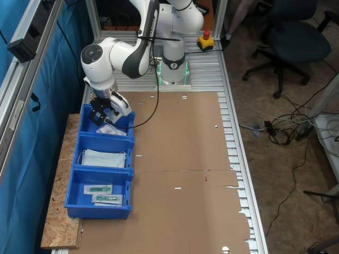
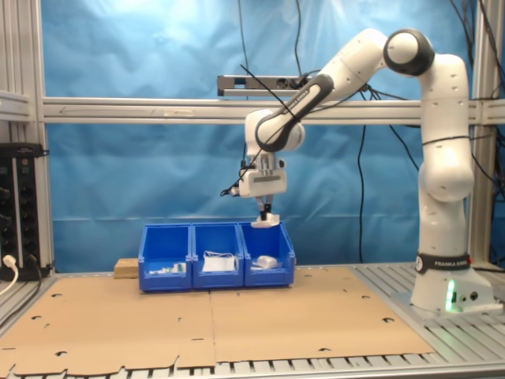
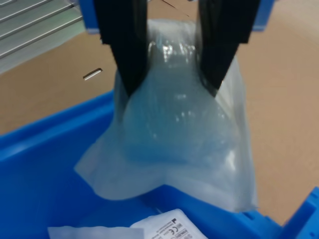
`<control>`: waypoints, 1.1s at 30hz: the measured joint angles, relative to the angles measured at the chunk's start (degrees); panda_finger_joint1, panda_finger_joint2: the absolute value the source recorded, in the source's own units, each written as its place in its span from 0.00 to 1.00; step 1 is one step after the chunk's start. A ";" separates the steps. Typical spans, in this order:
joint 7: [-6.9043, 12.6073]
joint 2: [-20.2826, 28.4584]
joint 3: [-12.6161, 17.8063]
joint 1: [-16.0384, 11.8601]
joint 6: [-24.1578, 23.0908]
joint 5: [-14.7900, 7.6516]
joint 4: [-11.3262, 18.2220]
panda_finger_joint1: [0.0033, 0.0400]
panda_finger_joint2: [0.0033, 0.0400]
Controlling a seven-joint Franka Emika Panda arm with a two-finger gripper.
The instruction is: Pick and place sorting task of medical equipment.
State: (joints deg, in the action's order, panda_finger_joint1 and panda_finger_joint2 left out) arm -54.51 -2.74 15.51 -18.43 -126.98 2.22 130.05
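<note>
Crinkly-wrapped packet (image 3: 174, 144) pinched between black fingers (image 3: 124, 45) of gripper (image 3: 172, 64), hanging above end bin (image 3: 45, 169) (white packets already inside), release probably still left.

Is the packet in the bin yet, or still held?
Held: pincer shut on the packet, hanging above the end bin.

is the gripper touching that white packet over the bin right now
Touching. In the wrist view the gripper's jaws pinch the packet's crinkly wrap, which hangs above the blue bin.
</note>
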 joint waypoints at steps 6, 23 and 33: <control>-0.23 0.00 1.38 -0.15 0.01 0.00 0.02 0.10 0.10; -1.21 -0.37 2.78 -0.27 -1.78 0.00 0.02 0.10 0.10; -1.26 -0.57 2.78 -0.27 -3.30 0.00 0.02 0.10 0.10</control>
State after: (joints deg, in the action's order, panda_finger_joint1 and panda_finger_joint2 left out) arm -55.77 -3.32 18.29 -18.70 -130.28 2.22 130.06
